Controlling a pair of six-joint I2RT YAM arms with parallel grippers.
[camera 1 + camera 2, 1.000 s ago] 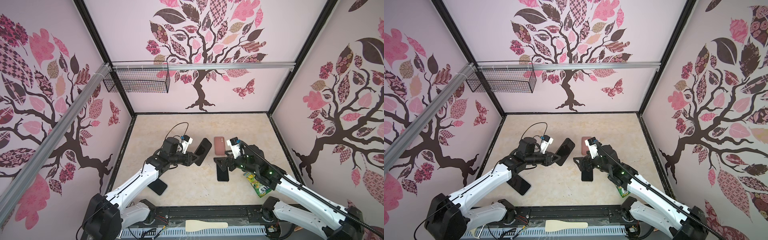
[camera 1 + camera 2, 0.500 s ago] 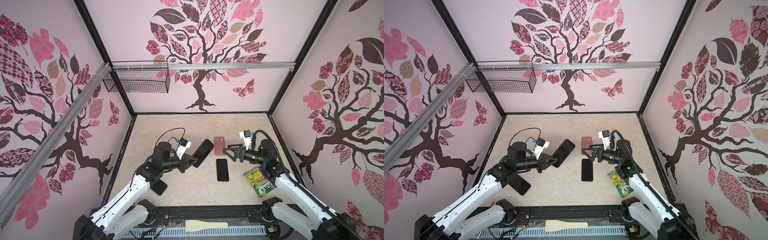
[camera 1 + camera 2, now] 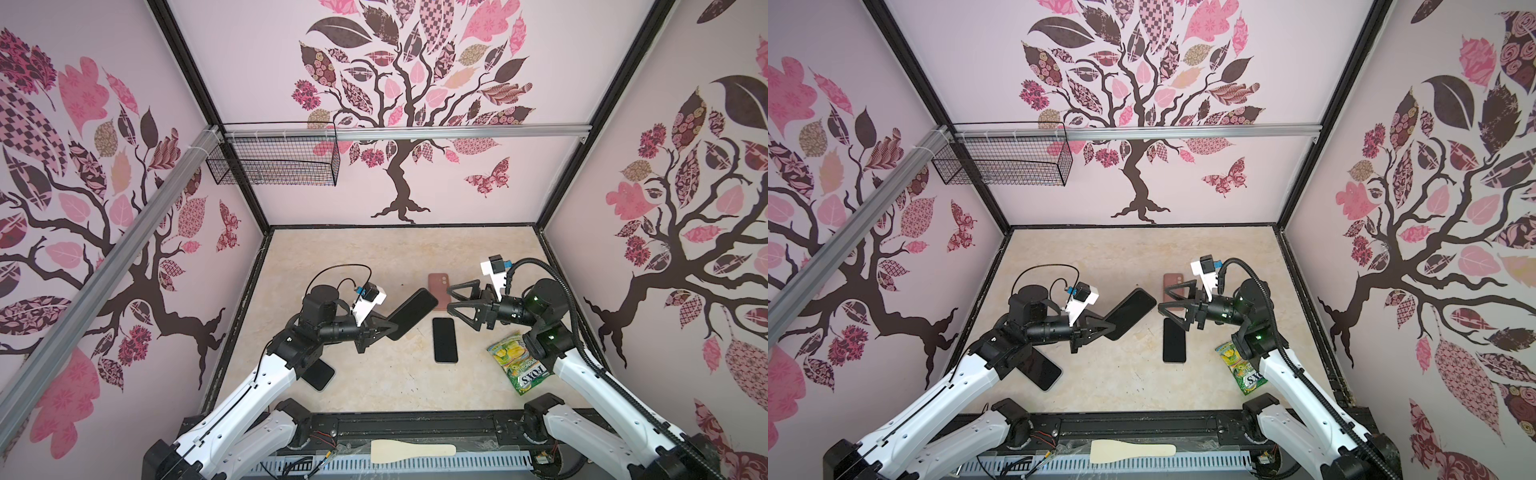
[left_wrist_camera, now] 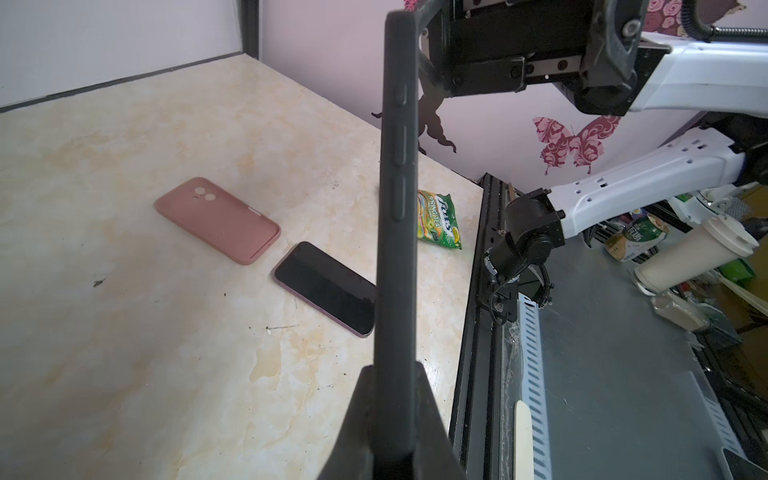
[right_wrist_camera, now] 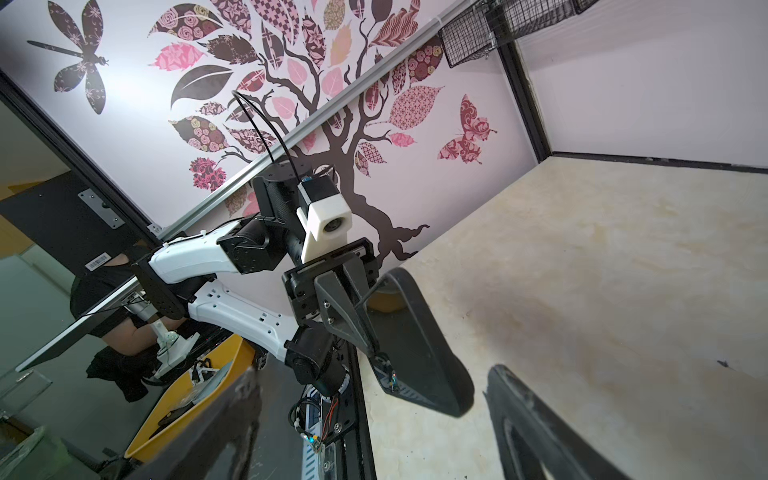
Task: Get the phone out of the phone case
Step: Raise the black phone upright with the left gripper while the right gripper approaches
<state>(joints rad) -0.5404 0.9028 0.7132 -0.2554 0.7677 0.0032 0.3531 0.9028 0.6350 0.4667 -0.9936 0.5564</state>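
1. Left wrist view: we look along the thin edge of the black phone case (image 4: pixel 395 208), its side buttons facing the camera. The left gripper (image 4: pixel 390 399) is closed tight on its broad faces at one end.
2. In both top views, we see that case (image 3: pixel 412 314) held clear of the table (image 3: pixel 374 257). Its long axis runs diagonally from the left gripper (image 3: pixel 384 328), and its free end points to the far right, toward the right gripper (image 3: pixel 449 298).
3. We cannot tell whether anything sits inside the case.
4. The phone (image 3: pixel 444 340) lies flat on the table, screen up, between the two grippers. Its long axis runs from the near edge toward the back wall.
5. The right gripper hovers above the table with its jaws spread wide and nothing between them. It is over the near end of a pink case (image 3: pixel 437 284).
6. The pink case lies just beyond the phone, apart from it. A green candy bag (image 3: pixel 516 368) sits to the phone's right, and a second phone (image 3: pixel 320 375) lies partly under the left arm.
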